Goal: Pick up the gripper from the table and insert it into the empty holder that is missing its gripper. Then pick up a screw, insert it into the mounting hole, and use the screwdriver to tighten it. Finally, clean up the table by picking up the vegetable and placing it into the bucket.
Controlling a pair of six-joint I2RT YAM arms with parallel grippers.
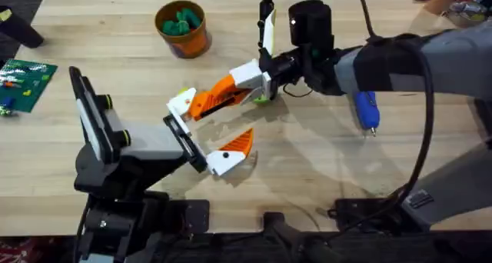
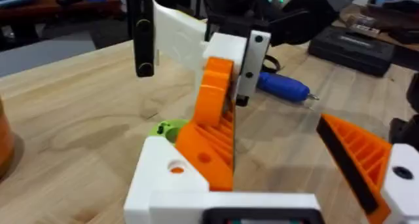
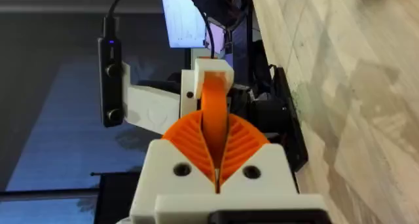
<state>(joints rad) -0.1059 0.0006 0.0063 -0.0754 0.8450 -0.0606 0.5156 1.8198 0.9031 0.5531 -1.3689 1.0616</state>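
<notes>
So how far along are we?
Nothing is finished yet. In hand: the right fingers clamp the gripper, its white base at the holder; I can't tell whether it is seated. Left: fastening with the screwdriver, which lies on the table, and the green vegetable, outside the bucket.

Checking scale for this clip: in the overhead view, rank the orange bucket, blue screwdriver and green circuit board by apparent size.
1. Bucket and circuit board: look alike, though the board is cut by the edge.
2. Screwdriver, smallest.

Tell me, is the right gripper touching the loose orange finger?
Touching. The right wrist view shows the right gripper clamped on the loose finger, with no gap.
</notes>
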